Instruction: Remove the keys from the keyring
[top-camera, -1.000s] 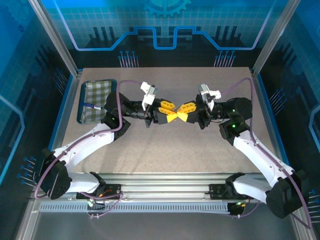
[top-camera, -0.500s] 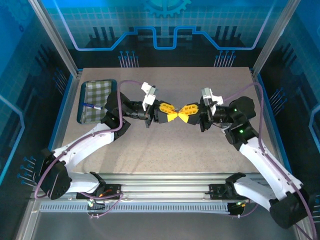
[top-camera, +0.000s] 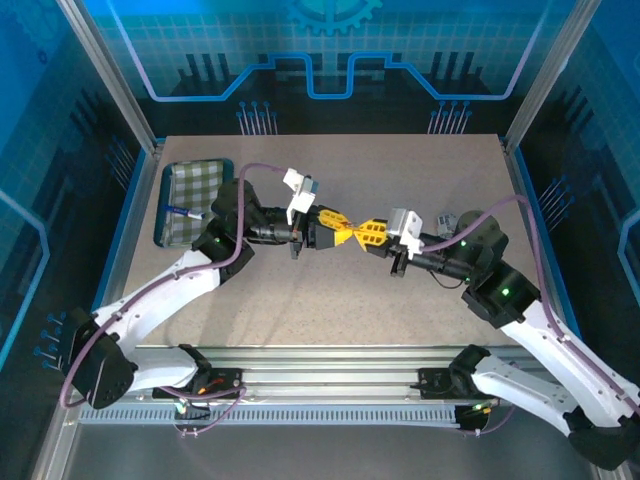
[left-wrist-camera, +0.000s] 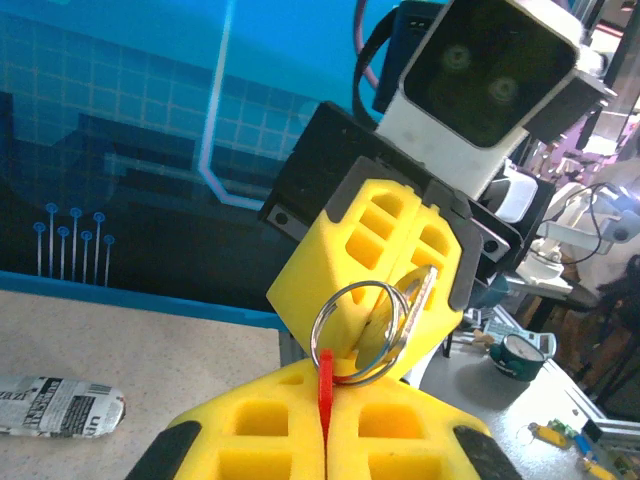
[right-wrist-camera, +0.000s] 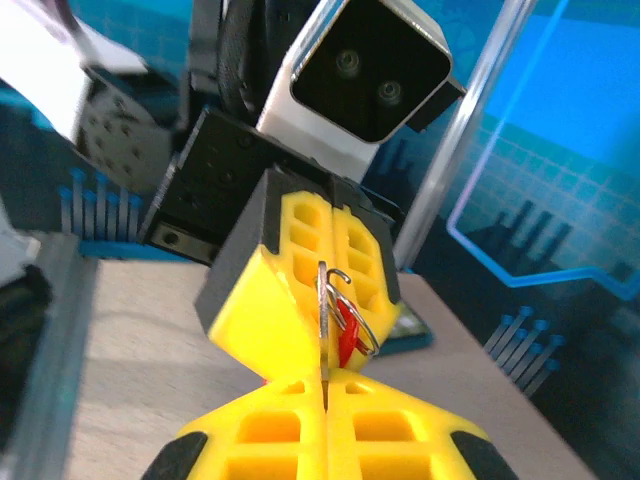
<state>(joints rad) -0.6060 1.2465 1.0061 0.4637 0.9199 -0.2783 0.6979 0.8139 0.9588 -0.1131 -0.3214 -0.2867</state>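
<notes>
Above the middle of the tan table (top-camera: 300, 300), two yellow-fingered grippers meet tip to tip. The left gripper (top-camera: 346, 228) has its jaws pressed together on the thin red keyring clip (left-wrist-camera: 325, 385), which stands up from the seam between them. A silver wire split ring (left-wrist-camera: 316, 328) loops from that clip across to the small grey metal key (left-wrist-camera: 425, 283). The key is pinched edge-on in the closed jaws of the right gripper (top-camera: 366, 232).

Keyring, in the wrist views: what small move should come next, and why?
Probably the right gripper, shut on the key, should slide it along the keyring: the key is threaded on it, while the left gripper pins the red clip.
</notes>
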